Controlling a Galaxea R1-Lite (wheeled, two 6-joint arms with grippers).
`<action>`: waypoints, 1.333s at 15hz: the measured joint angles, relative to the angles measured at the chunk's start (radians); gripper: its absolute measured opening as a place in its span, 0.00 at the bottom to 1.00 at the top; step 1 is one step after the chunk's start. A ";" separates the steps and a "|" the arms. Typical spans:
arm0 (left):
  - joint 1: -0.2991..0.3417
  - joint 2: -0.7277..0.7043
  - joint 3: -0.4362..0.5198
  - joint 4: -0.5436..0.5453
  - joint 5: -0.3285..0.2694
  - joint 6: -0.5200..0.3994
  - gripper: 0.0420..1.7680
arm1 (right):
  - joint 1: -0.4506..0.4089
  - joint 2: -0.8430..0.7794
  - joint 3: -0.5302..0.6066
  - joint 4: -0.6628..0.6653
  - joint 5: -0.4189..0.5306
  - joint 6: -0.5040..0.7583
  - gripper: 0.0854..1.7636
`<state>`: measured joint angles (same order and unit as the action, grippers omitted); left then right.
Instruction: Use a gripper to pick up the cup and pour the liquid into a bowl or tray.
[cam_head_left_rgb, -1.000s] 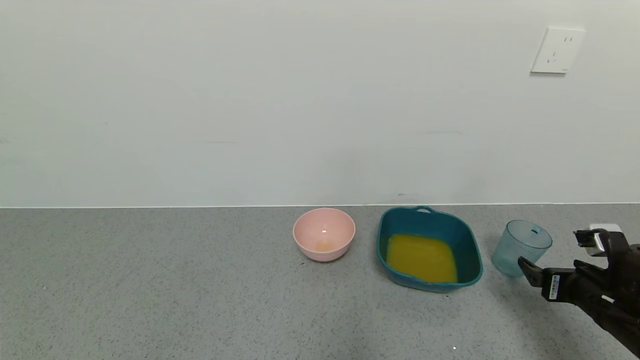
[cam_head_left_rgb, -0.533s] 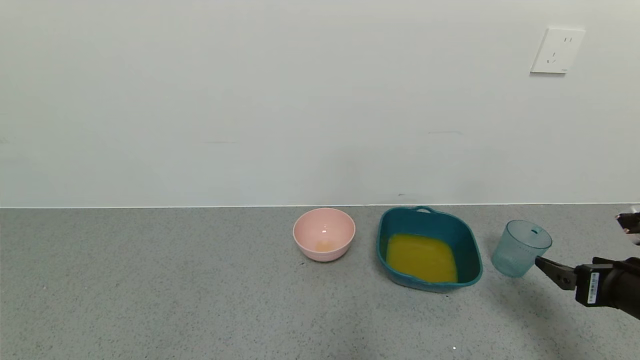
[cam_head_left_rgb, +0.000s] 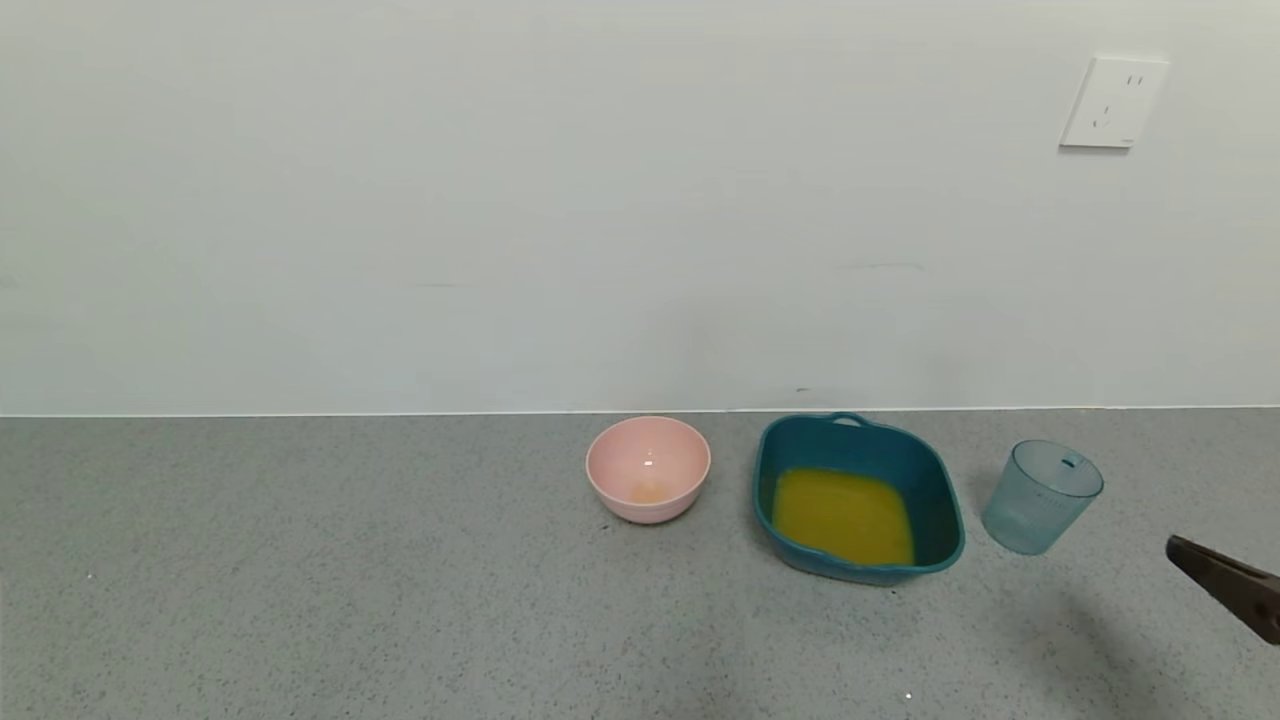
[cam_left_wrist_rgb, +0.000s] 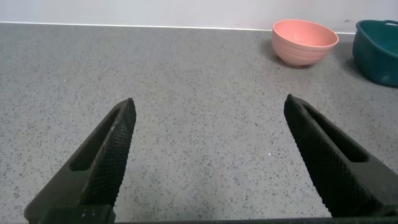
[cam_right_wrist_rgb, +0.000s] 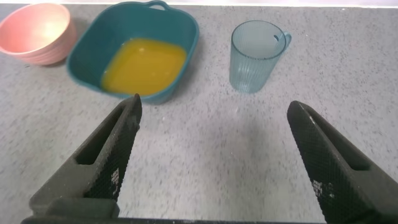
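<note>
The pale blue-grey cup (cam_head_left_rgb: 1042, 496) stands upright and empty on the grey counter, just right of the dark teal basin (cam_head_left_rgb: 940, 505). Orange-yellow liquid (cam_head_left_rgb: 843, 515) lies in the basin. In the right wrist view the cup (cam_right_wrist_rgb: 257, 56) and basin (cam_right_wrist_rgb: 87, 53) with the liquid (cam_right_wrist_rgb: 144, 64) lie ahead of my right gripper (cam_right_wrist_rgb: 213, 109), which is open, empty and well back from the cup. In the head view only one right fingertip (cam_head_left_rgb: 1225, 585) shows at the right edge. My left gripper (cam_left_wrist_rgb: 208, 111) is open and empty over bare counter, out of the head view.
A pink bowl (cam_head_left_rgb: 648, 468) with a trace of orange at its bottom stands left of the basin; it also shows in the left wrist view (cam_left_wrist_rgb: 305, 42). A white wall with a socket (cam_head_left_rgb: 1115, 101) rises behind the counter.
My right gripper has drawn back from the cup toward the right and near edge, so only one fingertip remains in the head view. The cup stays upright where it was.
</note>
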<state>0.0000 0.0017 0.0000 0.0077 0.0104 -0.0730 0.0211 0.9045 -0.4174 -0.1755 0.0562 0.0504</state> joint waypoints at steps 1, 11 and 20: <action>0.000 0.000 0.000 0.000 0.000 0.000 0.97 | 0.000 -0.062 -0.002 0.051 0.001 0.000 0.96; 0.000 0.000 0.000 0.000 0.000 0.000 0.97 | -0.021 -0.561 -0.082 0.408 -0.027 -0.003 0.96; 0.000 0.000 0.000 0.000 0.000 0.000 0.97 | -0.031 -0.771 -0.192 0.617 -0.160 -0.003 0.96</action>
<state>0.0000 0.0017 0.0000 0.0077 0.0104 -0.0730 -0.0096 0.1332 -0.6094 0.4411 -0.1038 0.0470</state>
